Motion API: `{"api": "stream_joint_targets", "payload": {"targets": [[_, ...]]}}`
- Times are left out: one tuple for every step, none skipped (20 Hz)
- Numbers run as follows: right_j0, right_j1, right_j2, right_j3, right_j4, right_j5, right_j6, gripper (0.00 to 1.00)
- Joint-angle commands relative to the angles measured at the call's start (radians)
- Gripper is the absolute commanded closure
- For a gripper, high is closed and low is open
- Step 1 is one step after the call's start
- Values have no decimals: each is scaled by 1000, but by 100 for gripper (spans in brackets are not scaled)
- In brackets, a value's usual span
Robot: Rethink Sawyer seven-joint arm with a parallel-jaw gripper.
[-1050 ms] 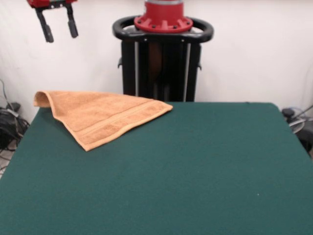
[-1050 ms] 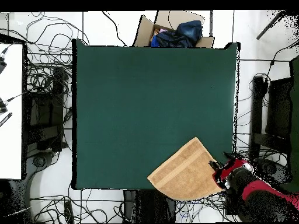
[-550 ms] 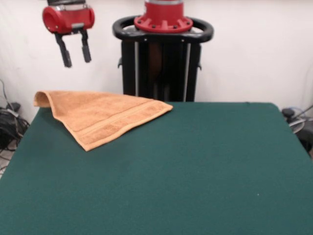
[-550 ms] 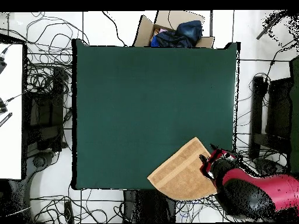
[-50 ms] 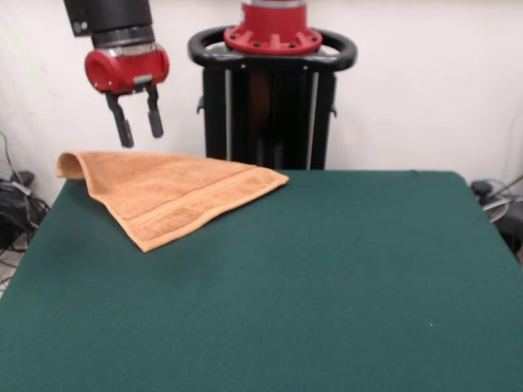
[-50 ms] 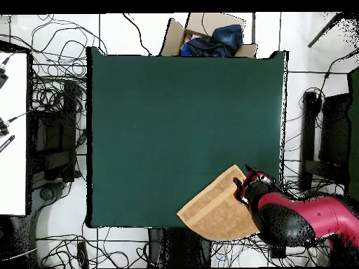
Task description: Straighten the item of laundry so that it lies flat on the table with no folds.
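1. The tool (image 5: pixel 137 127) hung on the red and black arm with its two dark fingers (image 5: pixel 122 131) pointing down and set apart, nothing between them.
2. In the front view its tips stood just above the towel (image 5: pixel 167 194), clear of the cloth, over the part nearest the far edge of the desk (image 5: pixel 327 278).
3. In the overhead view the tool (image 6: pixel 245 188) sat over the towel's upper right corner, with the red arm running off toward the lower right of the picture.
4. The orange-tan towel (image 6: pixel 219 205) lay at one corner of the dark green desk (image 6: pixel 175 126), the corner at the robot's side, turned at a slant to the desk's edges.
5. From above, part of the towel reached past the desk's edge.
6. In the front view it looked folded into a roughly triangular shape, one point toward the camera, with a woven band along one side and its left end curled up at the desk's edge.
7. The rest of the desk's green top was well apart from the towel.
8. Beyond the desk, in the overhead view, a cardboard box (image 6: pixel 175 33) held dark blue cloth (image 6: pixel 214 40), and cables (image 6: pixel 56 91) lay across the floor.
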Motion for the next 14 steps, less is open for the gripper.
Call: {"api": "stream_joint_targets", "payload": {"targets": [[34, 135, -150, -109, -112, -51, -29, 0], [35, 139, -158, -116, -110, -44, -29, 0], [44, 140, -180, -128, -108, -23, -14, 0], [51, 141, -196, -136, -106, -9, -7, 0], [58, 149, -218, -145, -99, 12, -1, 0], [58, 156, -227, -148, -94, 14, 5, 0], [82, 157, -275, -164, -104, 37, 46, 0], [105, 158, -318, -178, -117, 55, 81, 0], [138, 179, -382, -209, -158, 70, 118, 0], [145, 196, -402, -220, -166, 61, 119, 0], [157, 224, -431, -242, -170, 73, 113, 0], [170, 231, -450, -253, -171, 83, 110, 0], [190, 240, -477, -269, -174, 105, 108, 0], [204, 242, -493, -276, -173, 117, 104, 0]]}}
